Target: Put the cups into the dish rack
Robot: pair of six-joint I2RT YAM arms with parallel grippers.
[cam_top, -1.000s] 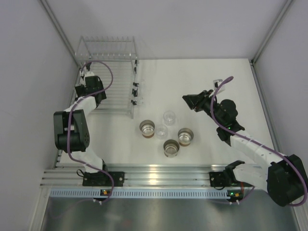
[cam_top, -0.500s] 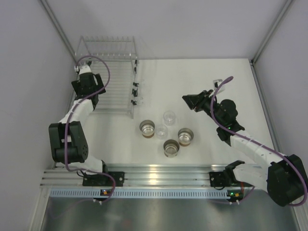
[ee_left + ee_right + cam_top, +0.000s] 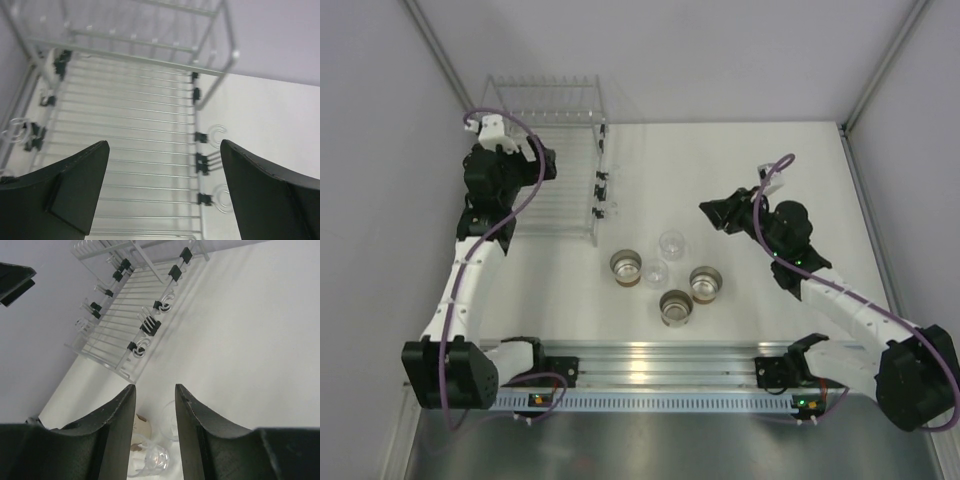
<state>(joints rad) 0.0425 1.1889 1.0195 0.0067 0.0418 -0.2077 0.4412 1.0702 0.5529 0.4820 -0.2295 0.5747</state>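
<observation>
Right gripper (image 3: 713,210): we are seeing its two fingers parted by a narrow gap and gripping nothing. It is hanging above the table (image 3: 790,150) to the right of the cups, well apart from them, and is pointing toward the left edge.
Left gripper (image 3: 163,146): we are finding its fingers spread wide and empty. It is hovering over the dish rack (image 3: 570,200) by the left edge, looking down on the tines.
Nearest cream cup (image 3: 676,307): it is standing mouth up, closest to the near edge, about midway between the left and right edges.
Right cream cup (image 3: 706,282): it is standing upright just beside the nearest one, a little farther back and to the right.
Left cream cup (image 3: 627,267): it is standing upright on the left of the group.
Near clear cup (image 3: 655,272): it is sitting between the left and right cream cups. We are unable to tell whether it touches the left one.
Far clear cup (image 3: 671,243): it is standing just beyond the near clear cup, farthest of the group.
Dish rack: it is lying in the far-left corner, with its raised frame toward the far edge.
Black clips (image 3: 600,187): they are lining the rack's right side.
</observation>
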